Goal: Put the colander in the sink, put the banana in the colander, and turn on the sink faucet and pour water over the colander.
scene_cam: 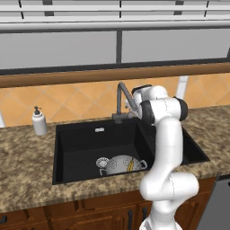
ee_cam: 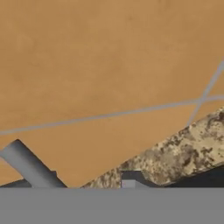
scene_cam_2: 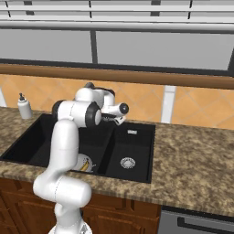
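The silver-grey colander sits in the large basin of the black sink, beside the round drain. The yellow banana lies inside the colander, and it peeks out behind my arm in the right base view. My gripper is up at the dark grey faucet, close beside its angled spout. My own hand hides the fingers, so I cannot tell whether it touches the tap. In the hand view a grey faucet tube crosses the lower left, in front of orange wall tiles. No water stream shows.
A white soap dispenser stands on the granite counter left of the sink. The smaller basin with its own drain is on the right. The orange tiled wall is close ahead of the hand.
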### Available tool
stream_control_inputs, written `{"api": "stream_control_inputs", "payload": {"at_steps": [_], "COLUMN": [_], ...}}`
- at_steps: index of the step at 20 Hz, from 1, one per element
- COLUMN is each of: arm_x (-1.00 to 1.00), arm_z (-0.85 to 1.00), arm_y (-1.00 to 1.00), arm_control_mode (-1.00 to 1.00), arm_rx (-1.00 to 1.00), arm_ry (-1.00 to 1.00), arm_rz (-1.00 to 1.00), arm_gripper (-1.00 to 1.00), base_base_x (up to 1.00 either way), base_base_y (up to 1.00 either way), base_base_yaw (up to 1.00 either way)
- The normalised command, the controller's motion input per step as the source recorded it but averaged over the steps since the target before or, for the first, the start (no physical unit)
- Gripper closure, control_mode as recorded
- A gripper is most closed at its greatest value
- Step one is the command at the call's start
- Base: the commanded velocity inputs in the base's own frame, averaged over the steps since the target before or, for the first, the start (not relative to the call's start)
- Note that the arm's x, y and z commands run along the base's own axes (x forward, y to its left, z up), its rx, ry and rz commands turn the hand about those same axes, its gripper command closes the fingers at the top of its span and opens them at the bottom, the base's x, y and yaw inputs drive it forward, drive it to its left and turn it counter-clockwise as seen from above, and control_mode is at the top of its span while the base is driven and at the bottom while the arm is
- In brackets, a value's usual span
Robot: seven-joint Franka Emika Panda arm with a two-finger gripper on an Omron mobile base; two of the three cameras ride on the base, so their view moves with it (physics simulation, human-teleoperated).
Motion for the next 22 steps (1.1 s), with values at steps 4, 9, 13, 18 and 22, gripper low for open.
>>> {"api": "stream_control_inputs", "payload": {"at_steps": [4,9,13,18,22], "arm_x": [-0.05,-0.07,-0.1,-0.2,-0.18], "arm_z": [0.0,0.0,0.0,0.0,0.0], "arm_y": [-0.86,-0.9,-0.94,-1.0,-0.92], "arm_control_mode": [-1.0,-1.0,-1.0,-1.0,-1.0], "arm_rx": [0.0,0.0,0.0,0.0,0.0], "arm_ry": [-0.01,0.0,0.0,0.0,0.0], "arm_rz": [-0.1,-0.1,-0.11,-0.09,-0.06], "arm_gripper": [1.0,1.0,1.0,1.0,1.0], "base_base_x": [0.0,0.0,0.0,0.0,0.0], "base_base_y": [0.0,0.0,0.0,0.0,0.0], "base_base_yaw": [0.0,0.0,0.0,0.0,0.0]}}
